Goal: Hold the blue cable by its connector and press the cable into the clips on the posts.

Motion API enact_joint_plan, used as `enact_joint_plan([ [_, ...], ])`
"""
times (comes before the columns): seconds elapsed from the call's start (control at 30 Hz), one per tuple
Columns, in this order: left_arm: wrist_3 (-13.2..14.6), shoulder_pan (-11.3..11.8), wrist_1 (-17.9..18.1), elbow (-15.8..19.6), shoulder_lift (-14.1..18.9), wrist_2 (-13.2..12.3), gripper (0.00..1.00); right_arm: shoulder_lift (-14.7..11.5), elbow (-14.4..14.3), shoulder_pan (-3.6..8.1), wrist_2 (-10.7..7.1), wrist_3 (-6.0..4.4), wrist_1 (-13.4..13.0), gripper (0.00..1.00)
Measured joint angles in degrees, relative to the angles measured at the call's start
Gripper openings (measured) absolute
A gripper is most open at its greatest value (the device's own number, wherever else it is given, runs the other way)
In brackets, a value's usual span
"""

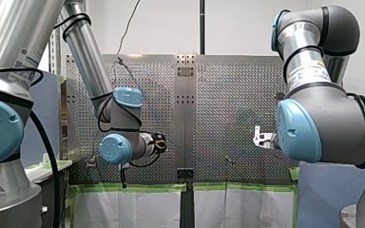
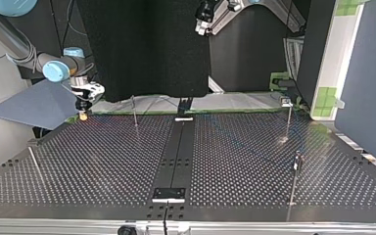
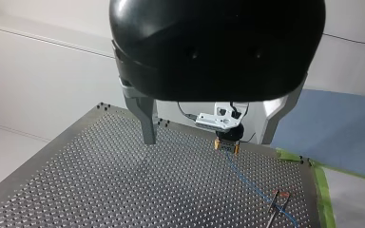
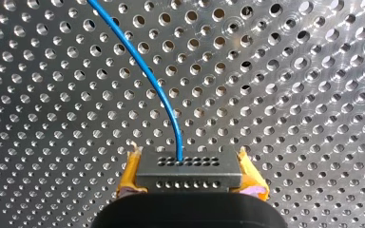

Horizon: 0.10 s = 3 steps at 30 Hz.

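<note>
Clamping the connector [image 4: 188,166] between my right gripper's [image 4: 190,183] yellow pads, I'm holding it low over the perforated table [image 2: 103,161], and the blue cable [image 4: 145,68] is trailing off toward a clip post [image 3: 274,204] near the table's edge. My left gripper [image 3: 209,137] is hanging above the table, fingers spread and empty. I'm judging the grasp done and the pressing mostly left. Whether the cable is sitting in that one clip I cannot tell, and no cable is showing on the other posts [image 2: 135,111] in the top view.
</note>
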<state>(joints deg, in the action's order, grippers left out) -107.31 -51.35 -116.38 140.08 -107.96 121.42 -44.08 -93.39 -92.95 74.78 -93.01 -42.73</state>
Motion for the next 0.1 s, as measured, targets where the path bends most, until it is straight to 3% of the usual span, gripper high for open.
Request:
enact_joint_plan([
  [0.1, 0.00, 0.00, 0.00, 0.00, 0.00, 0.00, 1.00, 0.00, 0.00, 0.00, 0.00, 0.00, 0.01, 0.00],
])
